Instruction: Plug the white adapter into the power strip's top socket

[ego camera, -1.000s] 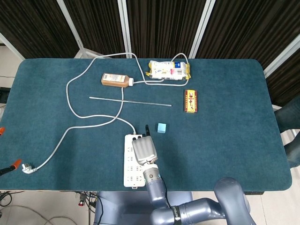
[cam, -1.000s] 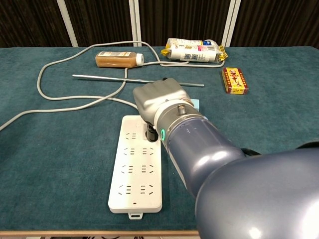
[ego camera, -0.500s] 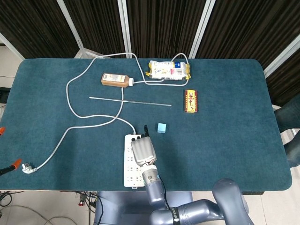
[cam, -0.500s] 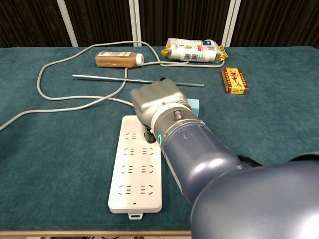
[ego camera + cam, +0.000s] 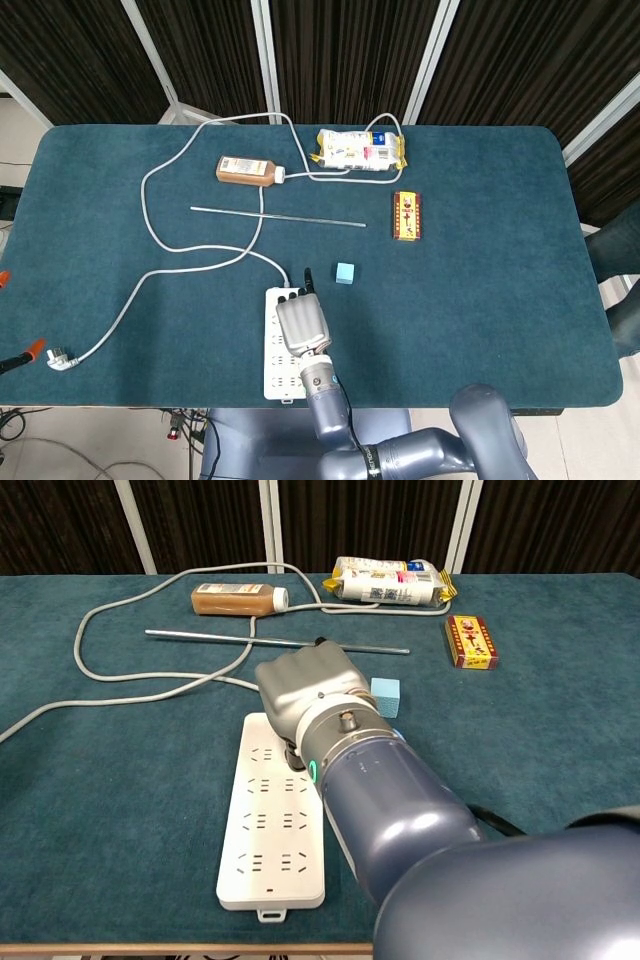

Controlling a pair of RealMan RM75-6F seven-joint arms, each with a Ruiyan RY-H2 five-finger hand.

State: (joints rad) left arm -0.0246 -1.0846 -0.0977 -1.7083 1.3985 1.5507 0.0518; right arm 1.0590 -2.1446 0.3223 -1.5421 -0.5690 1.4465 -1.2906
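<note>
Nearest, the right arm reaches in from the near edge of the table (image 5: pixel 500 300). The right hand (image 5: pixel 305 685) hovers back-up over the far end of the power strip (image 5: pixel 262 830), where the top socket sits. One finger sticks out forward past the palm and the others are mostly hidden beneath it, so I cannot tell whether they are pinching something or curled on nothing. The left hand does not show.

The white adapter is not visible anywhere on the cloth. Most likely it lies under that hand, at or in the top socket, though this cannot be confirmed.

As a judgement, such an adapter should be light, rigid and smooth-sided. It is best taken by its two flat sides, well clear of the pins, and pushed straight down. The strip is light too and may skid on the cloth when pressed.

Just right of the hand sits a small blue cube (image 5: pixel 344 273). Farther off lie a thin metal rod (image 5: pixel 278 216) and a red box (image 5: pixel 407 216). At the far side are a brown bottle (image 5: pixel 246 170) and a snack packet (image 5: pixel 360 150). The strip's cable (image 5: pixel 150 215) loops left, ending at its plug (image 5: pixel 60 357).
</note>
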